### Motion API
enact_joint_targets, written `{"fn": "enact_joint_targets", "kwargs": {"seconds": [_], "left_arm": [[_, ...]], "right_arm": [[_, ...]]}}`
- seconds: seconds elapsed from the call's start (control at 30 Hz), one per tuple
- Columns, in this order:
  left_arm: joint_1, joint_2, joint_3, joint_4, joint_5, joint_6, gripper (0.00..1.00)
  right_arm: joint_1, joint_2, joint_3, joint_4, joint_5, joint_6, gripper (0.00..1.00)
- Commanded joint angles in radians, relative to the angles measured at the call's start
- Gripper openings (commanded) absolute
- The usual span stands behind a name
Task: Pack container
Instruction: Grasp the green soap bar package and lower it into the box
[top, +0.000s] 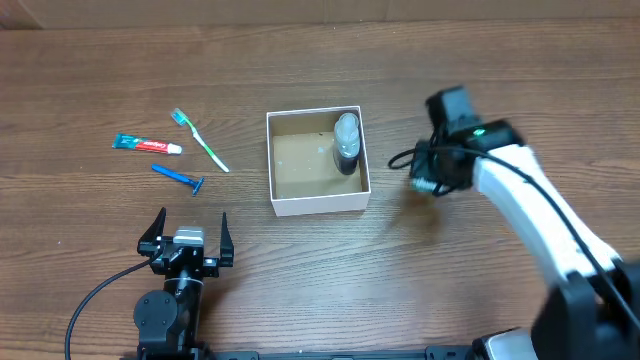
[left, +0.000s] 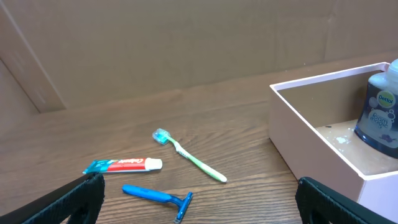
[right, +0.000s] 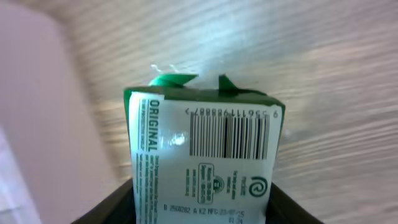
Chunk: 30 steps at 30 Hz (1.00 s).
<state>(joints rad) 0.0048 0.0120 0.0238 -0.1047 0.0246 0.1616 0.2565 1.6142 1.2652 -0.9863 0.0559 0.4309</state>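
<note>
1. Overhead:
   - The container (top: 318, 203) sits mid-table, open side up, w/ a bottle (top: 346, 142) in its far-right corner. The rest of its brown floor is bare.
   - The right gripper (top: 424, 183) hangs just right of the container, apart from its wall. Its load is too small to make out here.
   - The left gripper (top: 187, 238) is near-left, jaws spread wide, holding nothing.
   - Toothpaste (top: 147, 145), toothbrush (top: 200, 140) and razor (top: 178, 177) lie on the table (top: 320, 290) left of the container, beyond the left gripper.
2. Left wrist:
   - We see the 3 loose items ahead and the container's wall (left: 323, 165) off to the right.
   - The bottle (left: 380, 115) looks upright inside.
   - Both fingers (left: 74, 199) sit at the frame's lower corners, well apart, w/ nothing between them.
3. Right wrist:
   - A green packet (right: 205, 162), w/ barcode and "ORIGINAL" on its face, is clamped at its lower end between the dark fingers (right: 292, 208).
   - The pale blur at left (right: 31, 124) we take for the container's wall, so the box lies left of the packet, close by.
   - We judge the right arm far the nearer: it needs 1 short move left over the wall, then down.
   - The packet's long axis seems to run out along the fingers, approx. The bare floor near-left of the bottle should take it.
</note>
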Motion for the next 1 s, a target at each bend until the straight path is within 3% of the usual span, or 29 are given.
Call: {"fn": "enact_joint_targets", "kwargs": {"seconds": [0.0, 0.17, 0.4, 0.57, 0.8, 0.97], "left_arm": [[0.008, -0.008, -0.006, 0.002, -0.006, 0.015, 1.0], [0.008, -0.008, -0.006, 0.002, -0.006, 0.015, 1.0], [0.008, -0.008, -0.006, 0.002, -0.006, 0.015, 1.0], [0.008, -0.008, -0.006, 0.002, -0.006, 0.015, 1.0], [0.008, -0.008, -0.006, 0.002, -0.006, 0.014, 1.0], [0.008, -0.008, -0.006, 0.002, -0.006, 0.015, 1.0]], "right_arm": [[0.007, -0.12, 0.177, -0.089, 0.025, -0.018, 0.52], [0.095, -0.227, 0.309, -0.141, -0.031, -0.039, 0.52], [0.404, -0.255, 0.312, 0.029, -0.017, -0.011, 0.52], [0.548, -0.106, 0.312, 0.148, 0.087, 0.015, 0.52], [0.562, 0.185, 0.312, 0.266, 0.14, 0.013, 0.52], [0.562, 0.294, 0.312, 0.334, 0.16, -0.025, 0.52]]}}
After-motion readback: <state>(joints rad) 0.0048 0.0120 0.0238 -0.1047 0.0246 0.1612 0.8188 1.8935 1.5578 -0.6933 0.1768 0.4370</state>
